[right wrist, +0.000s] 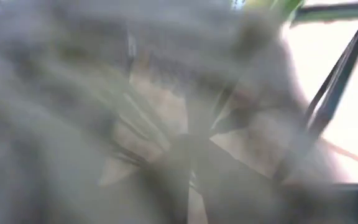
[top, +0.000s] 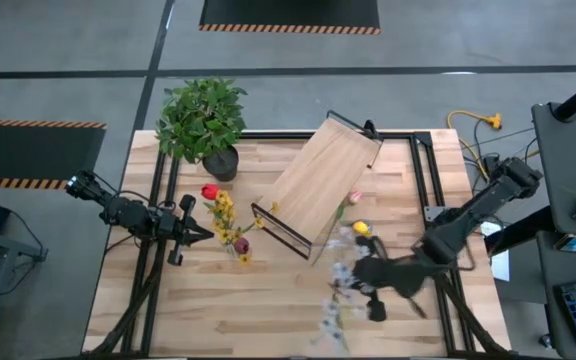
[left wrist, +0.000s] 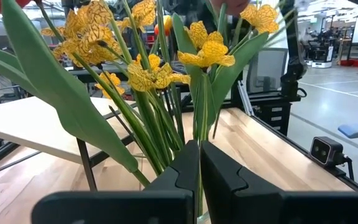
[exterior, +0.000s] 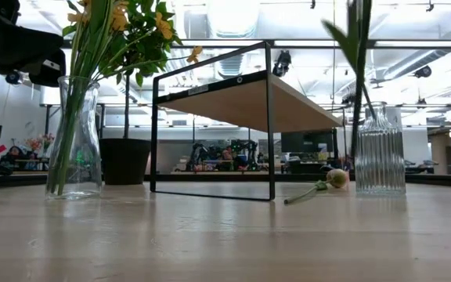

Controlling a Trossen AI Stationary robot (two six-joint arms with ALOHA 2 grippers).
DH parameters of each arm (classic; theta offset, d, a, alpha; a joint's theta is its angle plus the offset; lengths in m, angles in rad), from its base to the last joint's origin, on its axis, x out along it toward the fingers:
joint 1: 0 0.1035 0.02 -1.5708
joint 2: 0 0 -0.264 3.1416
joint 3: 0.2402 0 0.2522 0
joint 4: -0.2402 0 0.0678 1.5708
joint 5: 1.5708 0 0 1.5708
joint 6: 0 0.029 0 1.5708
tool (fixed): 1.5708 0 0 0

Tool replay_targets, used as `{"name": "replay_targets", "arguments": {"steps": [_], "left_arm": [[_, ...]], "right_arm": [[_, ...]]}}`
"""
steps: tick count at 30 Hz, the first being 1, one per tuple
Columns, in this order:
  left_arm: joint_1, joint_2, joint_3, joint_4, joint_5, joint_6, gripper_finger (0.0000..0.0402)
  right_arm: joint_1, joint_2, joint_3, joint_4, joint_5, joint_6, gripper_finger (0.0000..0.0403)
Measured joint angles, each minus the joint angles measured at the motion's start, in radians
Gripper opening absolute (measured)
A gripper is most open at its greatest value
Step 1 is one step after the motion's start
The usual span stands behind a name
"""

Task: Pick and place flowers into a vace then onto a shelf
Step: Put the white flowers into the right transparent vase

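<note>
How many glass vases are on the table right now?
2: a smooth vase holding yellow flowers beside the potted plant, and a ribbed vase on the shelf's other side.

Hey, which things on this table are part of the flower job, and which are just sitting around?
Part of the job:
- yellow flowers in the smooth vase, by the shut left gripper
- ribbed vase near the shut right gripper
- loose flower on the table
- shelf

Just sitting around:
- potted plant
- yellow cable
</note>
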Motion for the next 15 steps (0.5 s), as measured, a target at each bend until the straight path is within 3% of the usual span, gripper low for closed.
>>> {"name": "replay_targets", "arguments": {"steps": [6, 15], "left_arm": [[0.000, 0.000, 0.000, 0.000, 0.000, 0.000, 0.0000], [0.000, 0.000, 0.000, 0.000, 0.000, 0.000, 0.0000]], "right_arm": [[0.138, -0.144, -0.090, 0.031, 0.251, 0.122, 0.0012], [0.229, -0.231, -0.109, 0.028, 0.372, 0.172, 0.0012]]}}
